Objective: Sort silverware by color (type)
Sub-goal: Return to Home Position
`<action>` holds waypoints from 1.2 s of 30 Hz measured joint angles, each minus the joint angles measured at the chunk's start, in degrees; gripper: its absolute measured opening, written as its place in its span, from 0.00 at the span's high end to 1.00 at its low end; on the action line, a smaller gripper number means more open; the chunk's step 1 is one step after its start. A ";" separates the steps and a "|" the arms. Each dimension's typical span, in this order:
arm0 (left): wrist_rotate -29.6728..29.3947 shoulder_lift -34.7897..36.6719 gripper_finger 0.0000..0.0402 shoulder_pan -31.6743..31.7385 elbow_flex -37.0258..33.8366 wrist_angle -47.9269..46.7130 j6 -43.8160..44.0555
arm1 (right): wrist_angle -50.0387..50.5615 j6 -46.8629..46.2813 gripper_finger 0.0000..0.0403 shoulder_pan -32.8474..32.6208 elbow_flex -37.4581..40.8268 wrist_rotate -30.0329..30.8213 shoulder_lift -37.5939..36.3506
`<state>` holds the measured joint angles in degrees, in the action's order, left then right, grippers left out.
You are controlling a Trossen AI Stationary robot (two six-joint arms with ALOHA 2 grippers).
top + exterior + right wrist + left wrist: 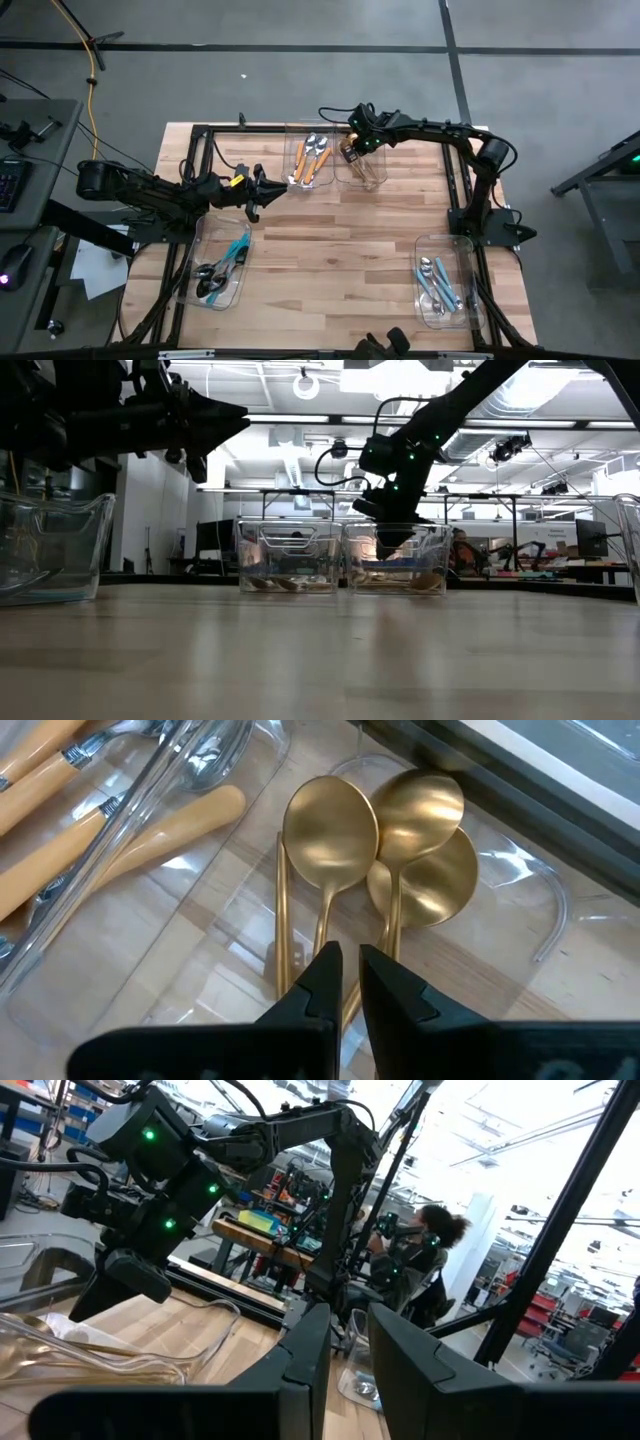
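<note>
Gold spoons [330, 825] lie in a clear bin [375, 180] at the table's far edge. My right gripper [345, 960] points steeply down over their handles, its fingers drawn together to a thin slit. The bin beside it holds orange-handled silverware [308, 160]. Dark-headed, blue-handled pieces [222, 268] lie in the near-left bin. Light-blue-handled spoons [440, 282] lie in the near-right bin. My left gripper [270, 190] hovers level above the table's left side, nearly shut, with nothing between its fingers. My right gripper comes from above at a slant, along the gold handles [320, 920]. One handle runs up to the fingertips and passes behind them. I cannot tell whether the fingers touch it. The spoons lie flat on the bin's floor.
A black metal frame [200, 130] runs around the table's edges. The bare wooden middle of the table [340, 240] lies between the bins. Beyond the table a person [430, 1250] sits in the room.
</note>
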<state>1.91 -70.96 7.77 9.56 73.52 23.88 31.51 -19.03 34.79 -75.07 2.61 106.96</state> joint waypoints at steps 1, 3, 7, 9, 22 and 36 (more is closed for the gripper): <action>0.00 0.00 0.84 0.00 0.00 0.00 0.01 | 0.00 0.00 0.94 0.00 0.00 0.00 0.00; -0.02 0.00 0.84 0.00 0.00 0.00 0.00 | 0.00 0.09 0.94 0.00 0.00 0.00 0.00; 0.00 0.00 0.84 0.00 0.00 0.00 0.00 | 0.00 1.44 0.94 0.00 0.00 -0.02 0.00; 0.00 0.00 0.84 0.00 0.00 0.00 0.00 | 0.00 1.50 0.94 0.00 0.00 -0.02 0.00; 0.00 0.00 0.84 0.00 0.00 0.02 -0.02 | 0.00 1.68 0.71 0.00 0.00 -0.02 -0.02; 0.02 0.00 0.84 0.01 0.00 0.01 -0.02 | 0.05 1.29 0.42 0.00 0.00 -0.04 -0.02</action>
<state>1.93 -70.96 7.78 9.56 73.53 23.86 31.56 -17.74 34.79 -75.07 2.57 106.94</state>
